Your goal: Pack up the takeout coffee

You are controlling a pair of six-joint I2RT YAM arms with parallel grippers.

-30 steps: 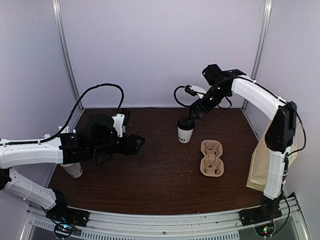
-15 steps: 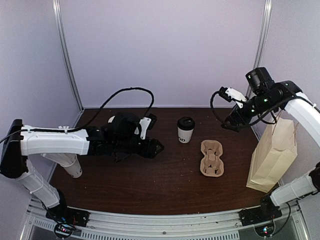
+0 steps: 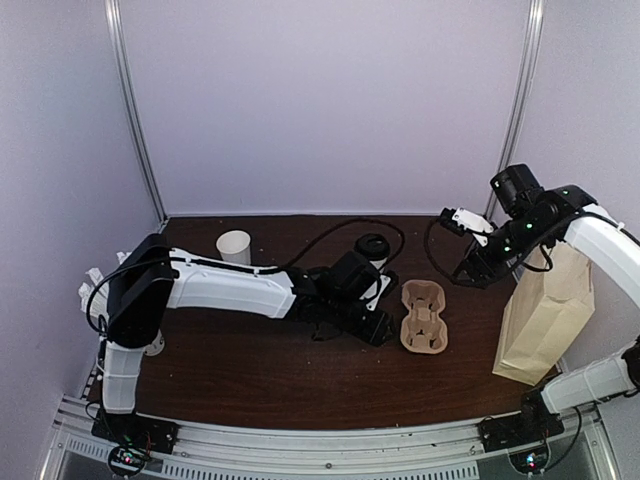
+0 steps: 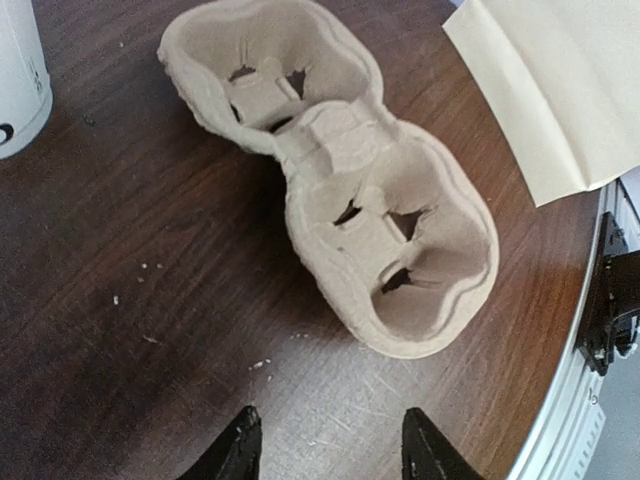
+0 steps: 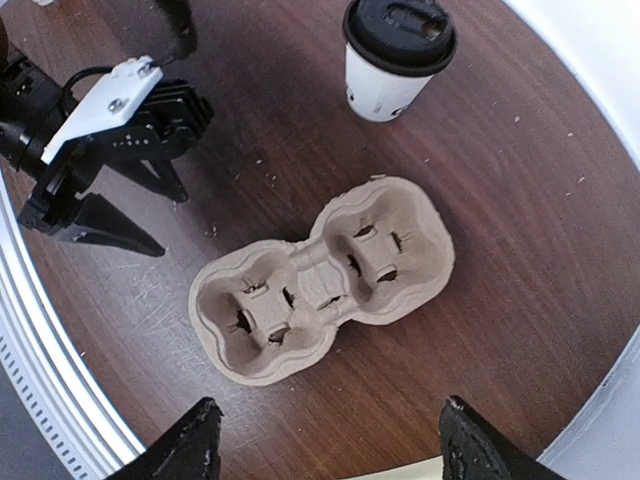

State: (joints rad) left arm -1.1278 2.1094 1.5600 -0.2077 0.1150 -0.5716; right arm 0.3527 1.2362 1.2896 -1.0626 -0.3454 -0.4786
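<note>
The takeout coffee (image 3: 373, 245), a white cup with a black lid, stands upright behind my left arm. It shows fully in the right wrist view (image 5: 395, 55), and only its side shows in the left wrist view (image 4: 15, 80). The brown pulp carrier (image 3: 422, 316) lies empty to the cup's front right. My left gripper (image 3: 383, 335) is open and empty, low over the table just left of the carrier (image 4: 340, 180). My right gripper (image 3: 468, 277) is open and empty, held high to the right of the carrier (image 5: 320, 285).
A tan paper bag (image 3: 545, 320) stands upright at the right edge, close to my right arm; it also shows in the left wrist view (image 4: 560, 80). A lidless white cup (image 3: 233, 245) stands at the back left. My left arm stretches across the middle of the table.
My right gripper left the coffee cup's lid and swung right toward the bag. My left arm reached right across the table until its gripper was beside the carrier.
</note>
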